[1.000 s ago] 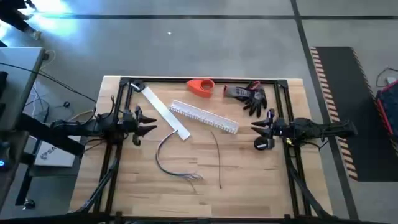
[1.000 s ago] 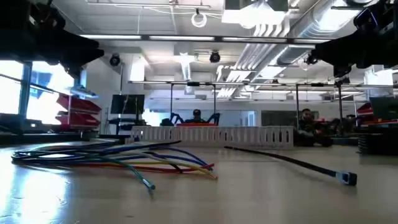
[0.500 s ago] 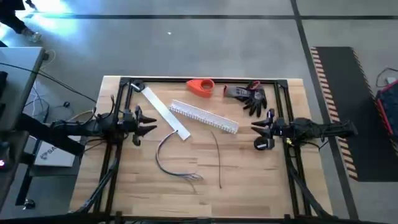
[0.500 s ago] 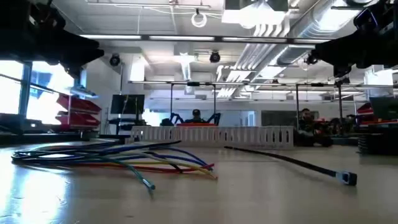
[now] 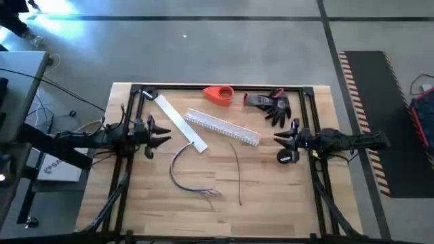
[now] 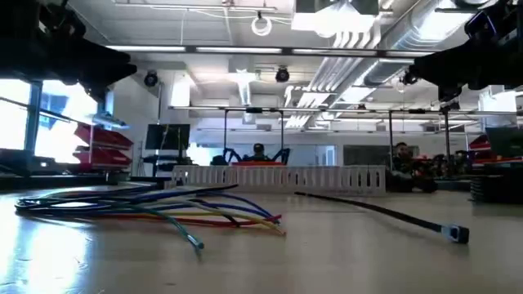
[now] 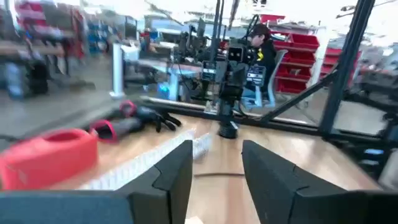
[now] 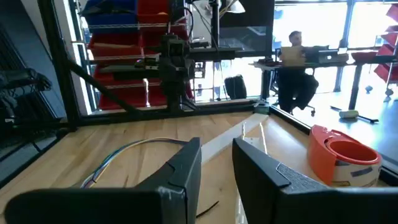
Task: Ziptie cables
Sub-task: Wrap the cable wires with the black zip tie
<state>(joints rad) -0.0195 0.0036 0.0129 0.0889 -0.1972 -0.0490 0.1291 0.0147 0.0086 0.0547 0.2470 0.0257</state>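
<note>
The cables [image 5: 184, 173] lie loosely curved on the table's middle, their splayed coloured ends [image 6: 237, 219] toward the near edge. A thin black zip tie [image 5: 239, 173] lies just right of them, its head [image 6: 458, 234] near the front. My left gripper [image 5: 163, 135] hovers open at the table's left, above the surface. My right gripper [image 5: 283, 148] hovers open at the right. Neither touches anything.
A white slotted channel [image 5: 222, 127] and a flat white strip [image 5: 180, 122] lie slantwise beyond the cables. A red tape holder [image 5: 219, 94] and a dark glove [image 5: 271, 105] sit at the far edge. A black frame [image 5: 224, 88] borders the table. A person sits beyond the table [image 8: 297, 68].
</note>
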